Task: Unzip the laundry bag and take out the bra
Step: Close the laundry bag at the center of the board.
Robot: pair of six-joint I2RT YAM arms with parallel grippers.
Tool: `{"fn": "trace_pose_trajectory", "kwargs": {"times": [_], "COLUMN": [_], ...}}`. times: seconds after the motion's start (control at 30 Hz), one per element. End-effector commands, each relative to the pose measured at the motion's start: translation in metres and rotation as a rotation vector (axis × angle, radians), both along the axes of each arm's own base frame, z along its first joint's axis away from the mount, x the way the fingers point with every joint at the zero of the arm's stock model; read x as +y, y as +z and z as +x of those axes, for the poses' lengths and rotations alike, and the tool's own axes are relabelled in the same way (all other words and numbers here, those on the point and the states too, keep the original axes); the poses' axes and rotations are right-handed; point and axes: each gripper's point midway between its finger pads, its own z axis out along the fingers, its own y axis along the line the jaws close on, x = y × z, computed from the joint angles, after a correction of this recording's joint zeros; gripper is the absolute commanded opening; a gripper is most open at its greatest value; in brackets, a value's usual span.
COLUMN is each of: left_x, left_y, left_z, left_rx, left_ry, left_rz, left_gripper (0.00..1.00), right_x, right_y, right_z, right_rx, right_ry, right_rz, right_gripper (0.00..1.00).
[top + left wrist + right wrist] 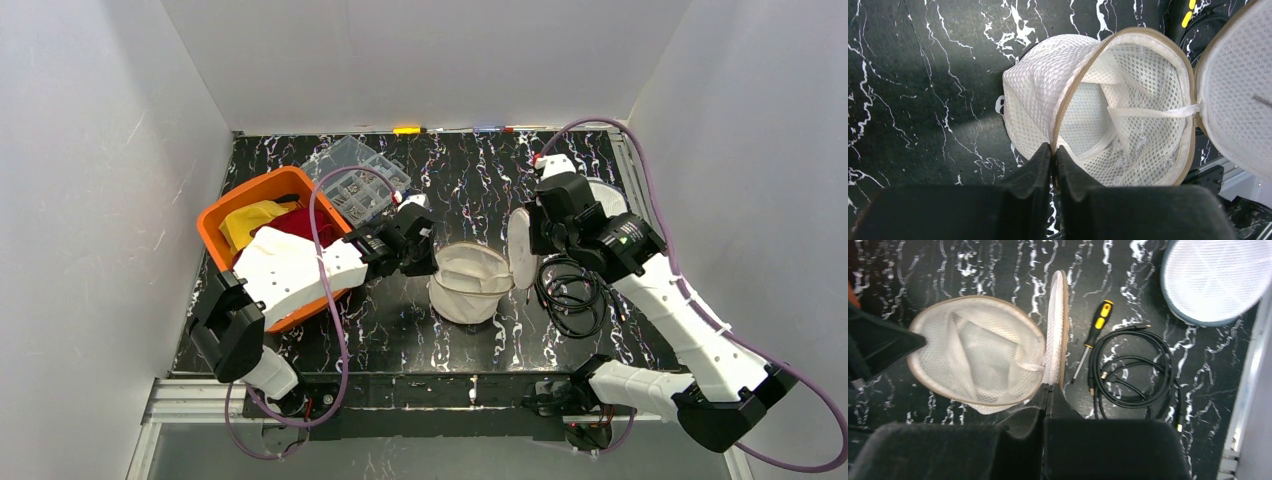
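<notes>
Holding the laundry bag point(468, 281) open is the step in hand. It sits mid-table point(450, 180), unzipped. The left end effector point(1053, 148) is narrow, pinching the tan rim. The right end effector point(1045, 394) is closed, seemingly on the upright lid point(1057, 325). Pale fabric inside looks like the bag's own mesh. Keep the rim pinch firm and lift gently, so the mouth doesn't collapse.

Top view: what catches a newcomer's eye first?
The white mesh laundry bag at mid-table, unzipped and gaping, its round lid standing on edge. The left fingers pinch its rim, the right fingers its lid. At left, an orange bin of bright cloths.
</notes>
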Motion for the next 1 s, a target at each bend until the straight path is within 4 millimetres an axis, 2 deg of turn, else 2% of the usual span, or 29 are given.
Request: {"fn": "trace_pose_trajectory", "kwargs": {"times": [0.0,0.13,0.4,0.43,0.47,0.57,0.6,0.67,0.7,0.73,0.8,0.87,0.97], "left_x": [0.003,0.004,0.002,0.003,0.004,0.008,0.010,0.012,0.014,0.015,0.017,0.019,0.025], "left_y": [-0.005,-0.012,-0.026,-0.028,-0.029,-0.032,-0.033,-0.035,-0.036,-0.038,-0.039,-0.039,-0.037], "left_z": [-0.001,-0.005,-0.014,-0.015,-0.016,-0.019,-0.019,-0.020,-0.021,-0.022,-0.022,-0.022,-0.023], "left_rx": [-0.014,-0.022,-0.020,-0.019,-0.017,-0.016,-0.014,-0.012,-0.010,-0.009,-0.011,-0.009,-0.011], "left_ry": [-0.016,-0.028,-0.051,-0.049,-0.049,-0.045,-0.042,-0.038,-0.036,-0.034,-0.028,-0.022,-0.008], "left_rz": [0.005,-0.014,-0.067,-0.070,-0.071,-0.062,-0.057,-0.053,-0.050,-0.045,-0.042,-0.033,-0.015], "left_gripper": [0.01,0.00,0.00,0.00,0.00,0.00,0.00,0.00,0.00,0.00,0.00,0.00,0.04], "right_x": [0.033,0.064,0.122,0.130,0.139,0.151,0.151,0.150,0.148,0.146,0.135,0.114,0.082], "right_y": [0.021,0.022,0.002,0.000,-0.003,-0.009,-0.010,-0.007,-0.005,-0.002,-0.001,-0.005,-0.026], "right_z": [0.001,-0.003,-0.012,-0.014,-0.016,-0.020,-0.021,-0.021,-0.021,-0.021,-0.019,-0.013,-0.009], "right_rx": [-0.053,-0.047,-0.022,-0.016,-0.008,0.018,0.020,0.003,-0.009,-0.024,-0.046,-0.077,-0.083], "right_ry": [0.077,0.151,0.235,0.256,0.279,0.311,0.314,0.316,0.311,0.308,0.270,0.174,0.053], "right_rz": [0.147,0.235,0.312,0.323,0.334,0.351,0.355,0.366,0.371,0.379,0.365,0.323,0.270], "right_gripper": [0.01,0.01,0.01,0.04,0.12,0.44,0.54,0.67,0.79,0.83,0.86,0.86,0.85]}}
